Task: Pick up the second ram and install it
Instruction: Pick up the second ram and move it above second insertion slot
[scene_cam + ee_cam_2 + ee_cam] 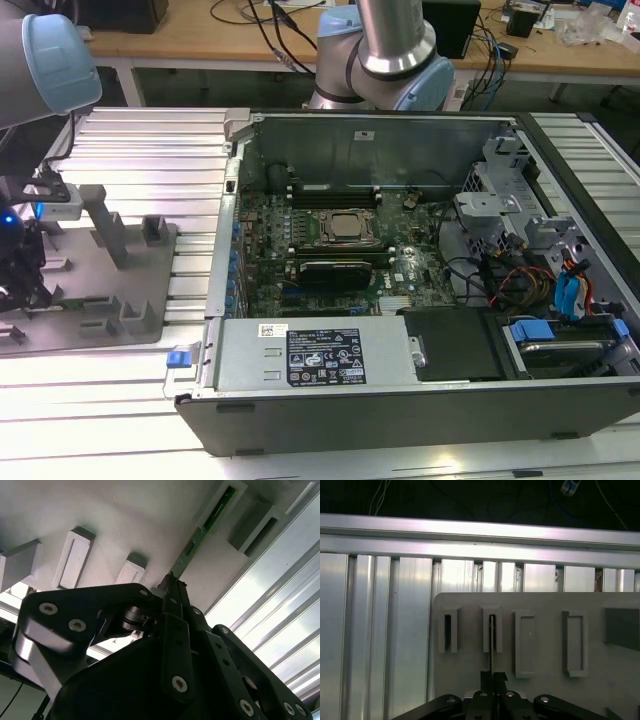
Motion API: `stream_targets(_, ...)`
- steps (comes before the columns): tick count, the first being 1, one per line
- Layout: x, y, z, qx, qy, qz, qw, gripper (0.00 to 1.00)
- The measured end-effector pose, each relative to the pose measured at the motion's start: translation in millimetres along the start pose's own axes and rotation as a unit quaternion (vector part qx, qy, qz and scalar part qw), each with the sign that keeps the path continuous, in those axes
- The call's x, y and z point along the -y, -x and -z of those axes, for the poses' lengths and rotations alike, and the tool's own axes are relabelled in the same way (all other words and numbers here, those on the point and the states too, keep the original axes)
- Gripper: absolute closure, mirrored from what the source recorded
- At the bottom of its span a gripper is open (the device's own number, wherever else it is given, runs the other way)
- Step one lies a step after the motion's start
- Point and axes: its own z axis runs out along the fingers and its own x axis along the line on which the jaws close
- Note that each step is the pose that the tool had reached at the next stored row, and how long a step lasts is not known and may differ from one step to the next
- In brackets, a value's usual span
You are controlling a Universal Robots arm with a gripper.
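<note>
The second ram [210, 520] is a narrow green stick standing on edge in a slot of the grey fixture plate [540, 690]. In the first wrist view the second ram [491, 647] shows edge-on as a thin dark line running down between my fingertips. My gripper [170, 586] is shut on the near end of the stick, with both black fingers pressed against its sides. In the exterior view my gripper [22, 282] hangs low over the fixture plate [110, 300] at that view's far left, beside the open computer case [380, 390].
The motherboard [340, 250] lies inside the case with a silver processor [347, 228] and long dark memory slots [335, 190] beside it. Upright grey posts [105, 225] stand on the fixture plate. Ribbed aluminium table slats [380, 630] surround the plate. A second arm's base [385, 60] stands behind the case.
</note>
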Motion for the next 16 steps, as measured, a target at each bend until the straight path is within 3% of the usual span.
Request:
stream_targets(2,0.0,0.0,-0.1,0.0001,-0.0002,-0.014,0.9999,0.91)
stream_targets(11,0.0,0.0,-0.2,0.0002,-0.0002,-0.014,0.9999,0.91)
stream_targets(16,-0.2,0.3,14.3,0.0002,-0.0003,-0.014,0.9999,0.91)
